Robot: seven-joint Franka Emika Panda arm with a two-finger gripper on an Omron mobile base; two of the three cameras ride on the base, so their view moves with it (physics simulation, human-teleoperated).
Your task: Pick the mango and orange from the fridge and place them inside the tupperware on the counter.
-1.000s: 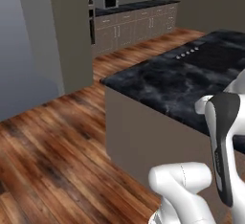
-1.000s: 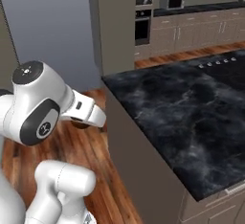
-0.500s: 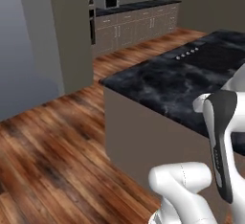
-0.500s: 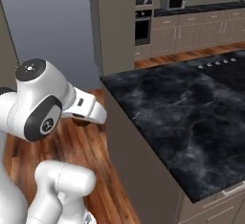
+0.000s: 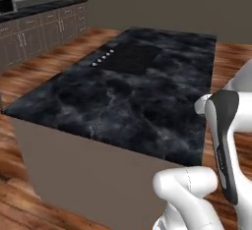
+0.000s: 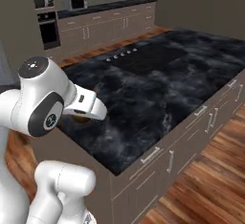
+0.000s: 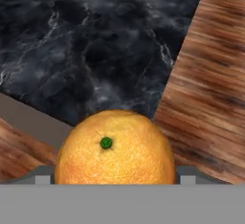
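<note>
The orange (image 7: 115, 158) sits between my fingertips (image 7: 43, 179) in the hand view, green stem dot facing the camera, and my gripper (image 7: 115, 179) is shut on it. In the right base view a sliver of the orange (image 6: 79, 118) shows under the white hand, which hangs at the near left corner of the counter (image 6: 158, 74). This counter (image 5: 123, 86) is a black marble island, and its top (image 7: 86, 41) lies ahead of the held fruit. The mango, the fridge and the tupperware are out of view.
A black cooktop (image 5: 133, 57) with a row of white knobs (image 6: 122, 54) is set in the island. Brown cabinets with silver handles (image 6: 150, 155) run under its right side. A back counter, wall oven (image 6: 43, 15) and microwave (image 6: 74, 1) stand far off. Wooden floor (image 7: 210, 84) surrounds the island.
The whole picture has shifted: the base has turned right in place, and more of the island now shows. The arm keeps its pose with the orange still held.
</note>
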